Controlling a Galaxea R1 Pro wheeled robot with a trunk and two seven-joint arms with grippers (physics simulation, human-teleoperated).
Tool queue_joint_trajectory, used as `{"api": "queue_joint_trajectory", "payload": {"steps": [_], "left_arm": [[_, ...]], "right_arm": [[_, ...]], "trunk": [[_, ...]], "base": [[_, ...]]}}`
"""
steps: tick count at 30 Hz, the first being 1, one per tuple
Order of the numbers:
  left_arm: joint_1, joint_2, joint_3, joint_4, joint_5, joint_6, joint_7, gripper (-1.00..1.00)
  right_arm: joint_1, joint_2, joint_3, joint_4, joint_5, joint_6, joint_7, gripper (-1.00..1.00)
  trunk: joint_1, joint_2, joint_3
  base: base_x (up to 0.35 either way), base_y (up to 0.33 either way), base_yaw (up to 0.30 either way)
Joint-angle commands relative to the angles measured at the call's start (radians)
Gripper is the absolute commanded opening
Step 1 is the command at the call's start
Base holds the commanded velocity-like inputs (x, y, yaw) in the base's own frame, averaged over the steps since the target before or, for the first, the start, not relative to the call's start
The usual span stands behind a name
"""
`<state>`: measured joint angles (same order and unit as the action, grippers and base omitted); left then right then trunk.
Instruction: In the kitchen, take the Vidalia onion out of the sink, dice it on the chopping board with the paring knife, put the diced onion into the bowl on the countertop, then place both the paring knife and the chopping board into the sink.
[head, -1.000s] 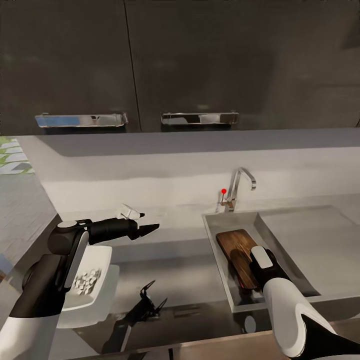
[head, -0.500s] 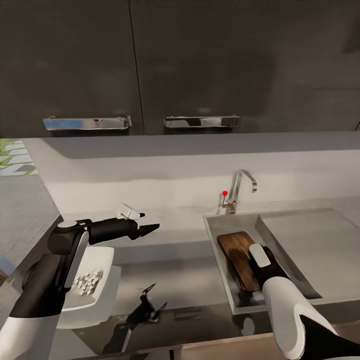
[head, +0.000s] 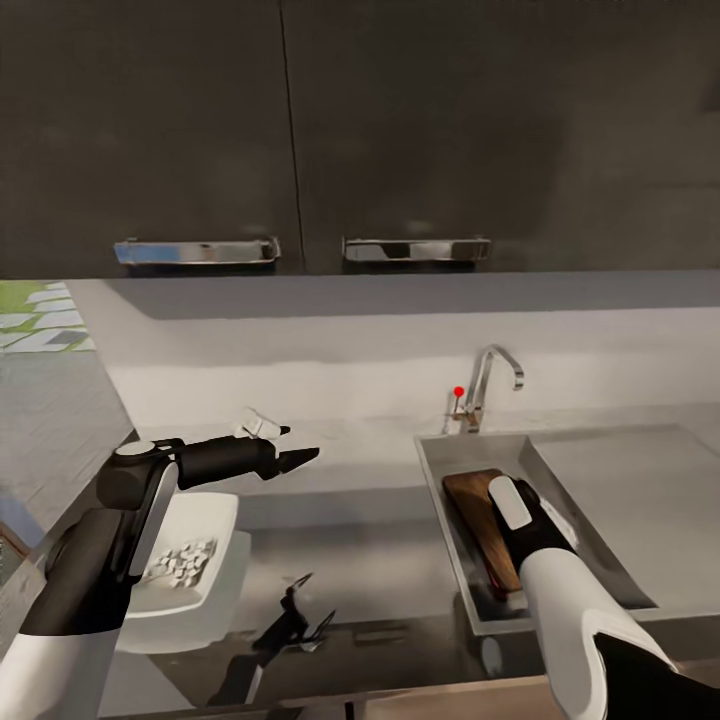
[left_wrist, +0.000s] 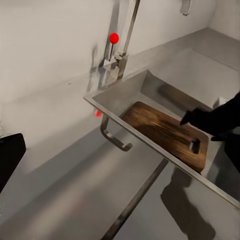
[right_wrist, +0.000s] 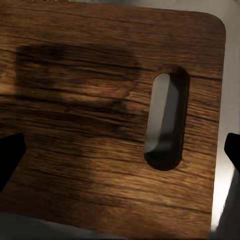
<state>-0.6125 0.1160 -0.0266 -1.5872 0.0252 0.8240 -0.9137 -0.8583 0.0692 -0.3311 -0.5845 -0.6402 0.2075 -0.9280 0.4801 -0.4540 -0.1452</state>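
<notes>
Head view: the chopping board (head: 478, 525) lies inside the sink (head: 600, 560), its near end hidden under the right arm, whose right tool (head: 520, 540) reaches down over it. A curved faucet (head: 492, 385) with a red dot stands behind the basin. The left tool (head: 285, 450) hangs over the grey desk (head: 370, 540), its 2 fingers spread and released, grasping nothing. Beside the left arm sits the white bowl (head: 195, 575) holding pale diced onion (head: 183, 562).

Left wrist view: the chopping board (left_wrist: 167, 135) rests in the steel sink (left_wrist: 150, 82), slot handle toward the dark right tool (left_wrist: 212, 120) just above it.

Right wrist view: the chopping board (right_wrist: 90, 125) lies below, with its slot handle (right_wrist: 165, 120) open; 2 dark fingertips (right_wrist: 9, 157) stand wide apart at the edges, released, off the wood.
</notes>
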Motion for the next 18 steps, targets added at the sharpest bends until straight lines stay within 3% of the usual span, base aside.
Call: {"api": "queue_joint_trajectory", "payload": {"steps": [1, 2, 4, 8, 12, 18], "left_arm": [[-0.001, 0.001, -0.001, 0.0, 0.002, 0.007, -0.001, 1.0], [-0.001, 0.001, -0.001, 0.0, 0.002, 0.007, -0.001, 1.0], [-0.001, 0.001, -0.001, 0.0, 0.002, 0.007, -0.001, 1.0], [-0.001, 0.001, 0.0, 0.0, 0.002, 0.007, -0.001, 1.0], [-0.001, 0.002, -0.001, 0.0, 0.002, 0.007, -0.001, 1.0], [-0.001, 0.001, 0.0, 0.0, 0.002, 0.007, -0.001, 1.0]], "right_arm": [[-0.001, 0.002, 0.004, -0.007, 0.002, 0.011, -0.003, 1.0], [-0.001, 0.004, 0.029, -0.013, 0.002, 0.012, -0.003, 1.0], [-0.001, 0.004, 0.038, -0.014, 0.002, 0.012, -0.003, 1.0], [-0.001, 0.004, 0.045, -0.015, 0.002, 0.017, -0.003, 1.0], [-0.001, 0.004, 0.049, -0.017, 0.002, 0.07, 0.008, 1.0], [-0.001, 0.004, 0.053, -0.034, 0.002, 0.16, 0.149, 1.0]], "trunk": [[0.001, -0.002, -0.001], [0.001, -0.002, -0.001], [0.001, -0.002, 0.001], [0.001, -0.002, 0.003], [0.001, -0.002, 0.003], [0.001, -0.002, 0.003]], "base": [[0.0, 0.0, 0.07], [0.0, 0.0, 0.067], [0.0, 0.0, 0.066], [0.0, 0.0, 0.049], [0.0, 0.0, 0.014], [0.0, 0.0, 0.002]]}}
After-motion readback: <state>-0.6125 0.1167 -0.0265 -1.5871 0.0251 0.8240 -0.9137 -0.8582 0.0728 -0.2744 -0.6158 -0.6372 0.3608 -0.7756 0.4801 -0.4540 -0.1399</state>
